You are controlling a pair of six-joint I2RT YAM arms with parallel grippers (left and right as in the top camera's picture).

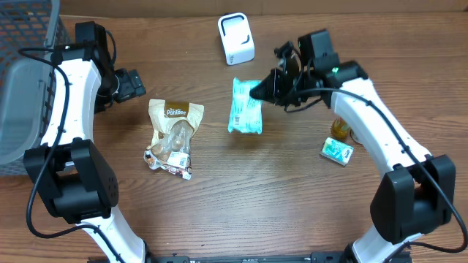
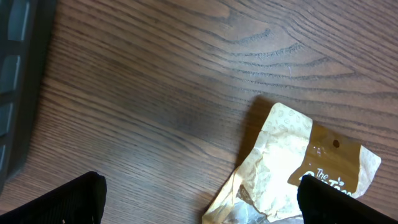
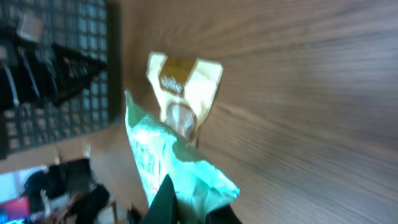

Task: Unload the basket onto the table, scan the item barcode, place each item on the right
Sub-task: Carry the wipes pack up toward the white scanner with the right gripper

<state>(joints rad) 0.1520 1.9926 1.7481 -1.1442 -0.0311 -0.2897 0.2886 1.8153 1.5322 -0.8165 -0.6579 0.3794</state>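
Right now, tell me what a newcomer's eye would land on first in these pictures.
The mint-green packet at the table's centre, pinched at one end by the shut right pincer, draws the eye first. Behind it stands the white barcode scanner; left of it lies a tan snack pouch beside the open left pincer.

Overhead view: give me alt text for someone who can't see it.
The right fingers pinch a mint-green packet near a white scanner on a wooden table. The open left fingers sit beside a tan snack bag.
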